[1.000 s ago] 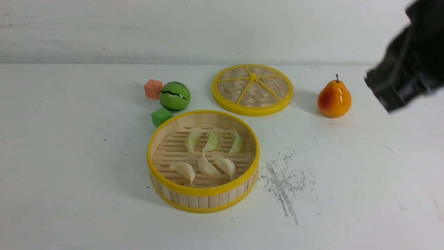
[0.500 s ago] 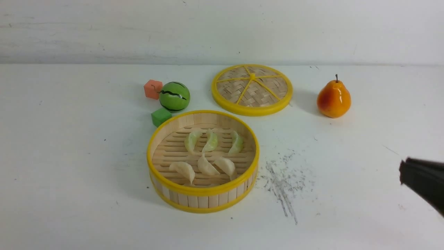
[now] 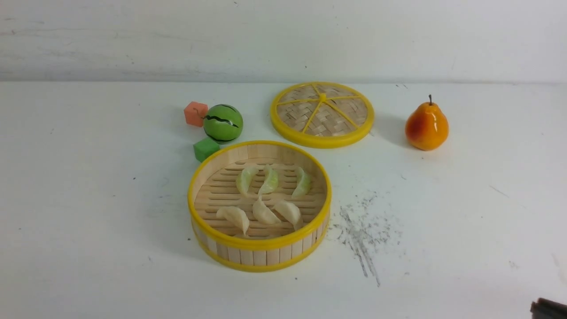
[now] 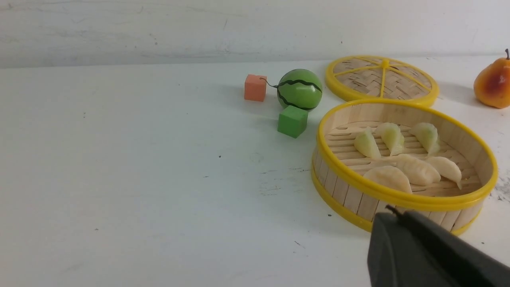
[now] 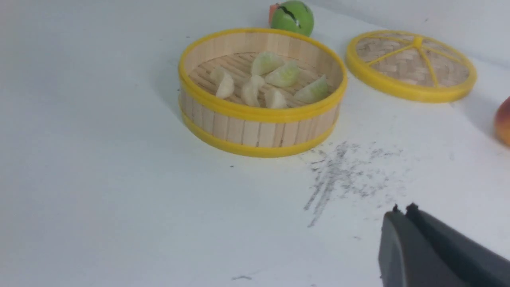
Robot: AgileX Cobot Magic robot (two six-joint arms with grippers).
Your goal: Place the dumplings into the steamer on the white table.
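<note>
The steamer (image 3: 259,254) stands on the white table (image 3: 88,199) near the middle. Three pale green dumplings (image 3: 269,180) lie in its far half and three cream-white dumplings (image 3: 263,212) in its near half. They also show in the left wrist view (image 4: 392,137) and right wrist view (image 5: 275,75). My right gripper (image 5: 402,209) is shut and empty, in the air over the table well to the right of the steamer; only its tip (image 3: 548,308) shows at the front view's bottom right corner. My left gripper (image 4: 394,211) is shut and empty, held high, out of the front view.
The flat woven lid (image 3: 322,114) lies behind the steamer. A toy pear (image 3: 426,126) stands at the right. A toy watermelon (image 3: 223,122), an orange cube (image 3: 195,113) and a green cube (image 3: 206,148) sit at the steamer's far left. Dark scuffs (image 3: 363,230) mark the table.
My right arm has dropped from the upper right, past the right edge, down to the bottom right corner of the front view. The steamer and dumplings have not moved.
</note>
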